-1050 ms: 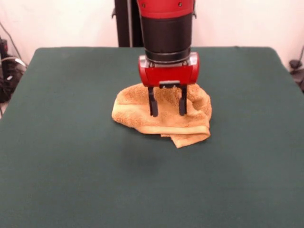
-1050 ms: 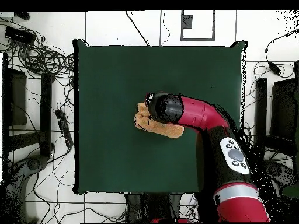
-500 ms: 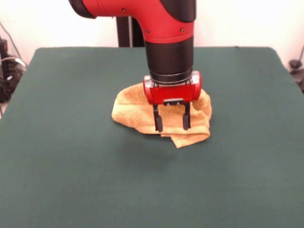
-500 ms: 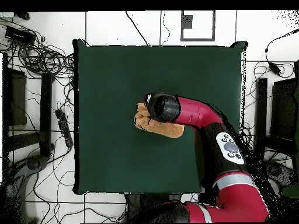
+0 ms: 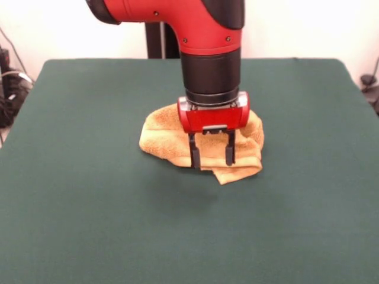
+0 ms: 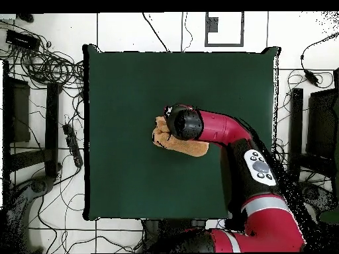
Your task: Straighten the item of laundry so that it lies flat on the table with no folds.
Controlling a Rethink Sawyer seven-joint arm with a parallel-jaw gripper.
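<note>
orange-tan towel (image 5: 167,139) lies bunched and folded near the middle of the green desk (image 5: 89,195), one corner poking out toward the camera. pincer (image 5: 212,156) stands over its front edge, fingers (image 5: 195,157) apart, tips down at the cloth.

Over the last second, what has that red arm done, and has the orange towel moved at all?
The gripper has come down and toward the towel's near edge, its open fingers now reaching low at the front fold of the towel. It has not closed on anything. The towel lies crumpled in the same spot on the green table, its shape unchanged.
</note>
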